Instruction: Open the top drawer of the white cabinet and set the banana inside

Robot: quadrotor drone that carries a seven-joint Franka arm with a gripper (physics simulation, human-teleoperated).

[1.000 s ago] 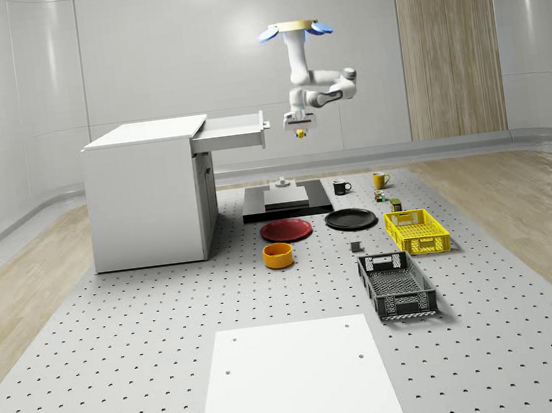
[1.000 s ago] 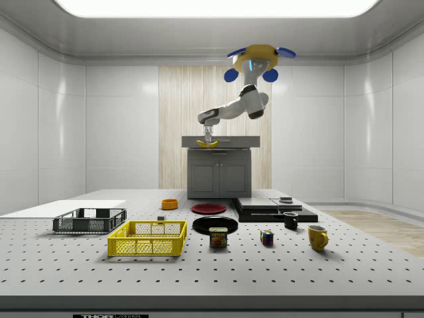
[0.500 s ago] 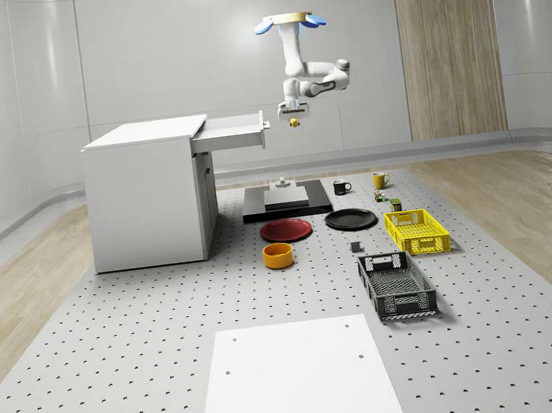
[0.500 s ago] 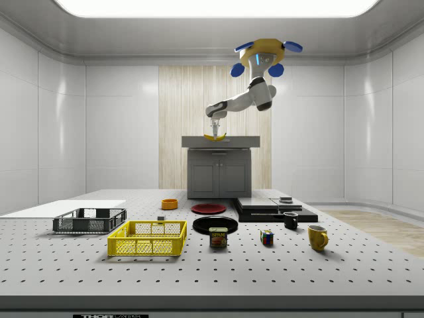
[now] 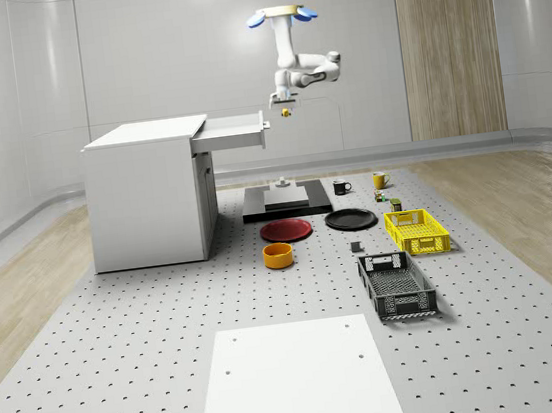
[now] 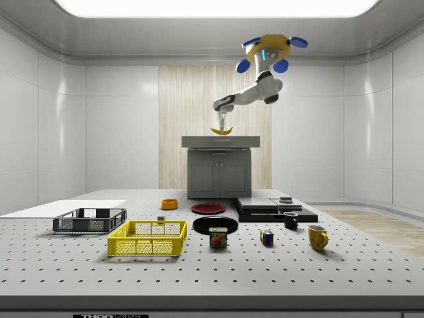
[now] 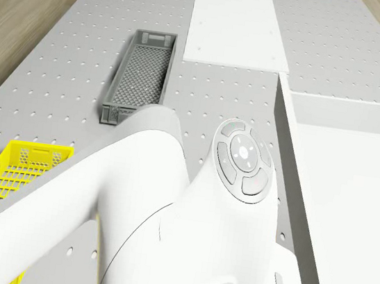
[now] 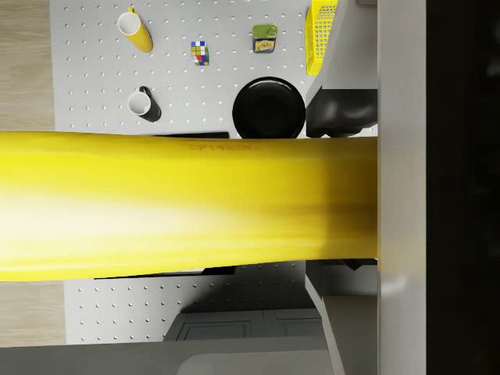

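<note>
**Banana held aloft beside the open top drawer**

Gripper (image 5: 285, 106) is clenched on the banana (image 5: 287, 112), hanging from the bent white arm (image 5: 308, 70) in the upper middle of the whole-scene view. The drone (image 5: 279, 15) hovers high in the air above it, near the top of the frame, just right of the drawer's front edge and over the table's far part.

In the side view the gripper (image 6: 222, 124) points straight down, in the upper middle of the frame, and the banana (image 6: 221, 130) hangs under it with its long axis lying level, running across the picture from left to right, its ends curving slightly upward. It sits just above the cabinet's top line, apart from it. In the wrist view the banana (image 8: 187, 205) spans the frame as a broad yellow band, again crosswise to the fingers.

The white cabinet (image 5: 146, 194) stands at the left of centre in the whole-scene view, its top drawer (image 5: 234, 132) pulled out toward the frame's right. The banana hangs just beyond the drawer's front panel, slightly higher than it, not inside.

In the drone view the drawer's white interior (image 7: 339, 204) shows at the right of the frame, beside the arm (image 7: 164, 230).
</note>
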